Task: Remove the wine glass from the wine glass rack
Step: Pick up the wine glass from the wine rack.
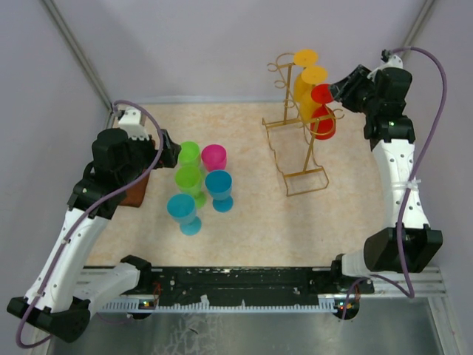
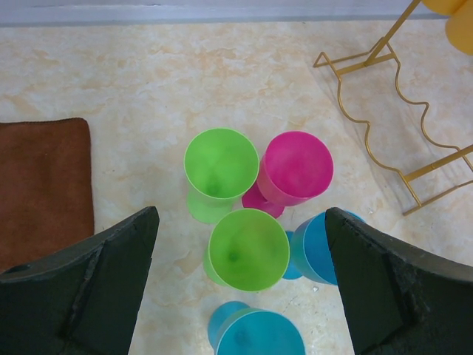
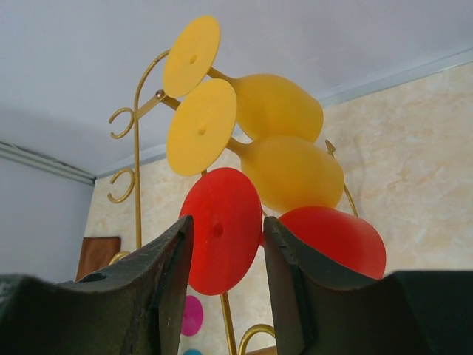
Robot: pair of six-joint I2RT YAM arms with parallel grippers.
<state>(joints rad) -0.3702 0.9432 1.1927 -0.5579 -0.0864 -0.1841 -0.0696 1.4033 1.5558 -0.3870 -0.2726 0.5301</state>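
Note:
The golden wire wine glass rack (image 1: 295,140) stands at the back right of the table. It carries two yellow glasses (image 1: 308,76) and a red wine glass (image 1: 323,122), all hanging foot outward. My right gripper (image 1: 338,89) is at the red glass's round foot (image 3: 222,229). Its fingers (image 3: 166,274) are parted on either side of the foot, and I see no contact. The red bowl (image 3: 336,237) shows behind the right finger. My left gripper (image 1: 171,151) is open and empty above the cups on the table.
Two green cups (image 2: 219,164), a pink cup (image 2: 294,167) and two blue cups (image 2: 318,251) stand upright in a cluster at the table's left centre. A brown cloth (image 2: 41,185) lies at the left edge. The rack's wavy base rails (image 2: 384,96) reach toward the front of the table.

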